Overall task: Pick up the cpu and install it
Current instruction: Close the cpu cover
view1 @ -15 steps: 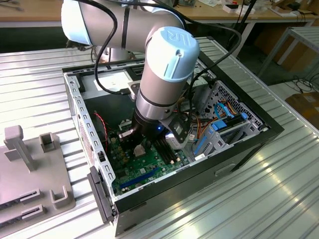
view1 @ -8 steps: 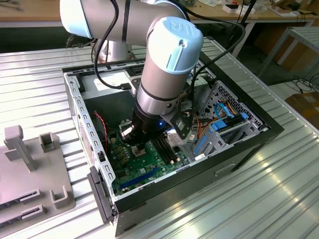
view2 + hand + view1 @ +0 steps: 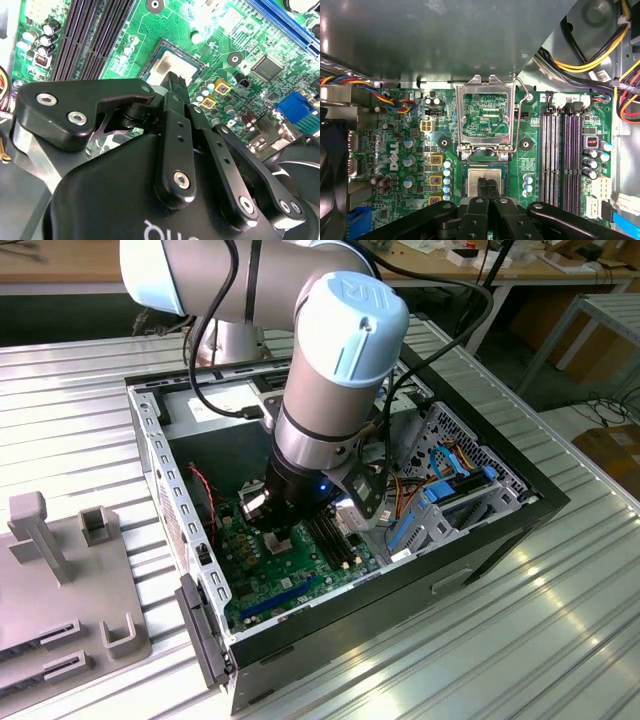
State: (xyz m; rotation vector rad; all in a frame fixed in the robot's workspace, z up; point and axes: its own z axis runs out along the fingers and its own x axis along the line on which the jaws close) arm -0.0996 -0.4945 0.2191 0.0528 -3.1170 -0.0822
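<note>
Pincer point(image 3: 487, 187) was closed, fingers together, tips just over the cpu point(image 3: 481, 176) lying flat in the socket point(image 3: 182, 50) on the motherboard point(image 3: 405, 125). Judged light, thin, stiff, fragile underside; grip by opposite edges, gently.

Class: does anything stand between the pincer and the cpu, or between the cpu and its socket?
Nothing visible does. The socket's metal cover is swung open, the cpu lies inside the socket frame, and the pincer sits directly over its silver face.
</note>
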